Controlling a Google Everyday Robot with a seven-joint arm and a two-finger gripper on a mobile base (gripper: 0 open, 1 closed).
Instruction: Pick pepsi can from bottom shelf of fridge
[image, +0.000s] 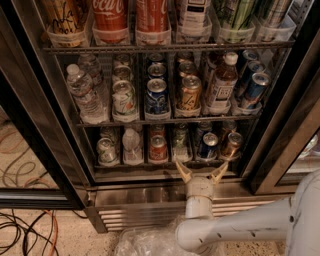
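Observation:
The fridge (45, 135) stands open with wire racks of drinks. On the bottom shelf (142, 167), in clear trays, the dark-blue pepsi can (207, 146) with a silver top stands right of centre. It is between a clear bottle (179, 142) and a copper-brown can (231, 145). A red can (158, 148) stands further left. My gripper (201, 170) is open and empty. Its two tan fingers point up at the shelf's front edge, just below and in front of the pepsi can, without touching it.
The ribbed steel base (140, 210) runs under the shelf. A black door frame (280, 145) stands close on the right. Crumpled clear plastic (145, 242) lies on the floor under my arm. Cables (25, 225) lie at the lower left. The middle rack (165, 120) holds cans and bottles.

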